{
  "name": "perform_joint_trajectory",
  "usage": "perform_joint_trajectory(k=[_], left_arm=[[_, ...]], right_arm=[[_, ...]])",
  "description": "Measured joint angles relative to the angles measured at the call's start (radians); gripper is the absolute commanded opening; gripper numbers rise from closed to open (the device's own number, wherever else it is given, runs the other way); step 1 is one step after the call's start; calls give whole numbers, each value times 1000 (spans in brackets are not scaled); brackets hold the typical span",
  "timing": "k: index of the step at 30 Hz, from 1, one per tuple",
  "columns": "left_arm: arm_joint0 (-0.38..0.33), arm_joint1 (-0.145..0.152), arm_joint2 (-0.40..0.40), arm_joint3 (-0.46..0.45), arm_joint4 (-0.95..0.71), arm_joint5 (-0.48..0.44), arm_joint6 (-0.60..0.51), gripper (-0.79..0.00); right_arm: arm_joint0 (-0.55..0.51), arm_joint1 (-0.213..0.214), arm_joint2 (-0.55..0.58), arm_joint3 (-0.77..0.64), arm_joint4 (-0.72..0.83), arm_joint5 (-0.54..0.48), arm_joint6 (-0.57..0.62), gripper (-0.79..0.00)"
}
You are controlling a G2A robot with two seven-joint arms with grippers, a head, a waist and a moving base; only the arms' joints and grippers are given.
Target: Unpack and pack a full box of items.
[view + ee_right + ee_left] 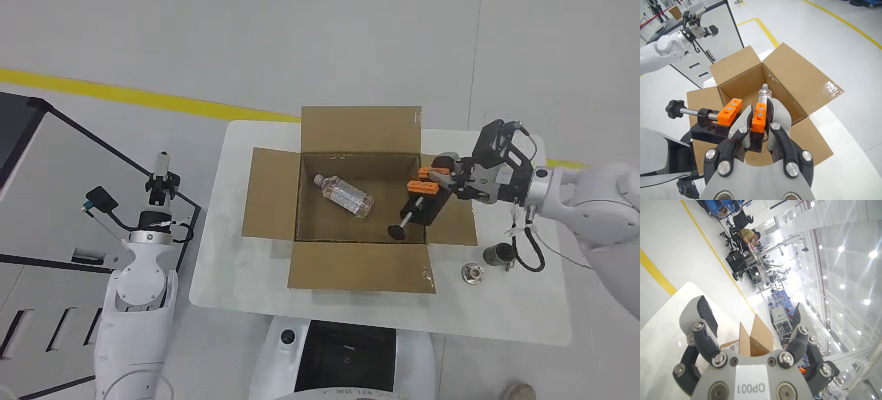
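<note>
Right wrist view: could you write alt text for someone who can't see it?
The right tool is shut on one orange jaw of a small black vise, holding it over an open cardboard box on a white table. A clear plastic bottle lies inside the box.

Printed code label [750,387] (upside down) on left end effector [751,305].

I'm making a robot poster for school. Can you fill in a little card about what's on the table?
Table: white, the box stands on it
Box: open cardboard, flaps spread out
Bottle: clear, lying inside the box
Vise: black with orange blocks, held over the box
Right gripper: shut on the vise
Left gripper: open, empty, off beside the table
</note>
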Motion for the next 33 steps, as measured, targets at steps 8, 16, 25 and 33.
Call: perform_joint_trajectory(k=[8,16,25,33], left_arm=[[0,0,0,0,0,0,0,0],[0,0,0,0,0,0,0,0],[0,0,0,0,0,0,0,0],[0,0,0,0,0,0,0,0]], right_arm=[[262,-151,-298,246,-114,-20,-6,-785],[433,-303,-511,488,-245,-40,6,-785],[517,-428,-633,686,-438,-110,-56,-714],[540,-494,-660,807,-453,-149,-91,-434]])
